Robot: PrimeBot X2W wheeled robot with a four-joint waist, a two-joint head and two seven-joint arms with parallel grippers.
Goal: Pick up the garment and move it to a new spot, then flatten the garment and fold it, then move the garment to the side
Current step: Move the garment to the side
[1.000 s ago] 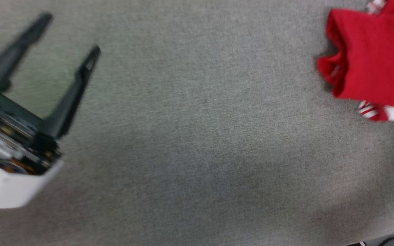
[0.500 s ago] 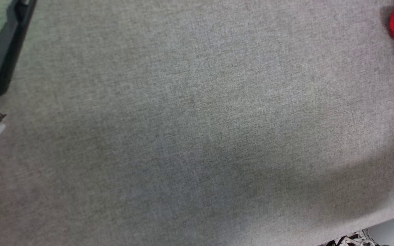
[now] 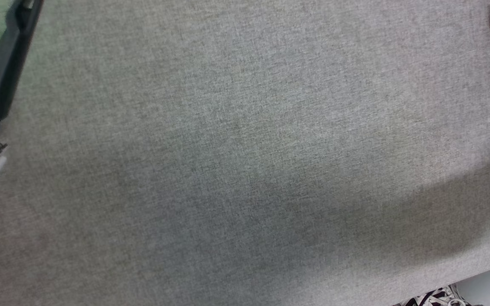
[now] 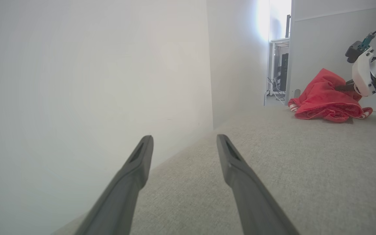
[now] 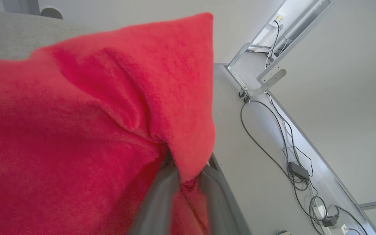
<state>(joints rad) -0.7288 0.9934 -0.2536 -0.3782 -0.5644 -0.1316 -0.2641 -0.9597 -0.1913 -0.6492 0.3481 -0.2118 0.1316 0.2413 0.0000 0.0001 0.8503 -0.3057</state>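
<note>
At the upper right of the left wrist view, the bright red fabric garment [image 4: 321,98] with striped trim lies heaped on the grey woven worktop [image 4: 305,169], one fold pinched by the right claw [image 5: 188,192]. Lower down, the left claw [image 4: 184,138] is spread wide, holding nothing.

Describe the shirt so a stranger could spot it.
Follow the wide grey surface to its far end by the pale wall. There the garment lies crumpled, one fold pinched by the right gripper. Its bright red with striped trim stands out against the grey.
</note>
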